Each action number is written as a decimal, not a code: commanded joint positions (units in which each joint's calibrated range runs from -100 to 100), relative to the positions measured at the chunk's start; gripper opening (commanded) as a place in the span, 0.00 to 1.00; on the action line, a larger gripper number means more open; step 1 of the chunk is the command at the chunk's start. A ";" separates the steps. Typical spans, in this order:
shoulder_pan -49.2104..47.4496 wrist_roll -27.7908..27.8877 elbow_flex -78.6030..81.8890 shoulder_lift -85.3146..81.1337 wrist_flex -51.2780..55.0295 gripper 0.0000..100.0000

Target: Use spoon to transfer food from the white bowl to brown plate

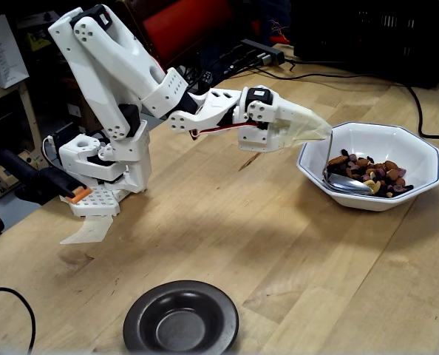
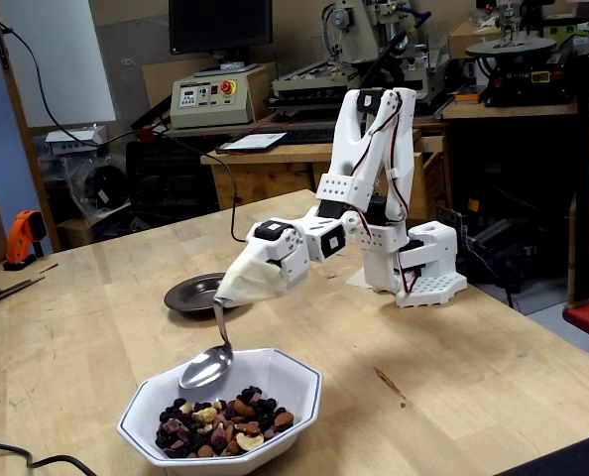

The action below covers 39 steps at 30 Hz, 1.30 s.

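In a fixed view that has the arm's base at the left, the white jointed robot arm point(image 1: 123, 74) reaches from the upper left toward the right of the frame, and its gripper point(image 1: 319, 132), wrapped in a pale cloth-like cover, ends just at the near rim of the wide white octagonal ceramic bowl point(image 1: 419, 159) at right centre. The cover hides the fingers, but the thin bent handle of the shiny silver metal spoon point(image 1: 346, 183) comes straight out of it, so the gripper is clamped on the spoon. The spoon's oval bowl lies low inside the white bowl, pushed against the heap of small brown, dark purple and pale yellow food pieces point(image 1: 371, 171). The small round dark brown plate point(image 1: 181, 318) sits at the bottom centre of the frame, well apart from the bowl, and its glossy centre looks bare. In another fixed view, looking from the bowl's side toward the arm, the gripper point(image 2: 225, 297) hangs at mid-frame with the spoon point(image 2: 205, 367) tilted down from it over the far rim of the white bowl point(image 2: 299, 382) at the bottom centre, just behind the food point(image 2: 220, 421). The dark plate point(image 2: 180, 295) lies behind, left of centre, half hidden by the covered gripper. The task looks barely begun: the scoop is under way, no food appears on the plate, and the lift, carry and tip are all left to do.
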 commanded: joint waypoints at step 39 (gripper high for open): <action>-7.59 4.88 -1.53 0.51 -1.19 0.04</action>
